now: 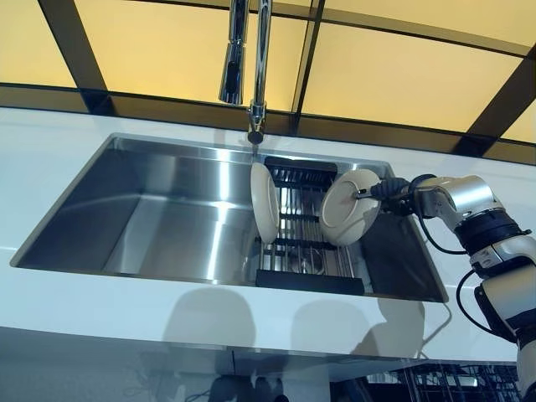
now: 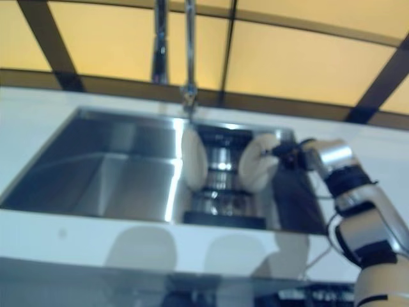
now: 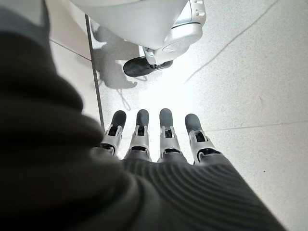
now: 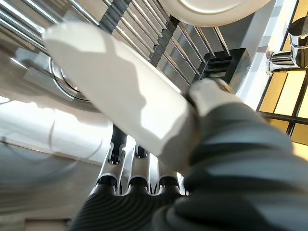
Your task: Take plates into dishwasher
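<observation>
Over at the steel sink (image 1: 159, 218) set in the white counter (image 1: 59, 151), the right hand (image 1: 392, 191) reaches in and pinches the rim of a cream plate (image 1: 350, 207), fingers behind and thumb in front, holding it on edge above the black dish rack (image 1: 306, 251). A second plate (image 1: 265, 202) stands upright in that rack just beside it, below the faucet (image 1: 258, 67). The left hand (image 3: 159, 144) hangs down by the floor (image 3: 250, 72), fingers straight and holding nothing.

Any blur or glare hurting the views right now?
Right eye view is soft all over, so the held plate has smeared edges. Left eye view is sharp, with bright reflections on the sink wall. Right wrist view: the right hand sits behind a plate mottled with shadow.
</observation>
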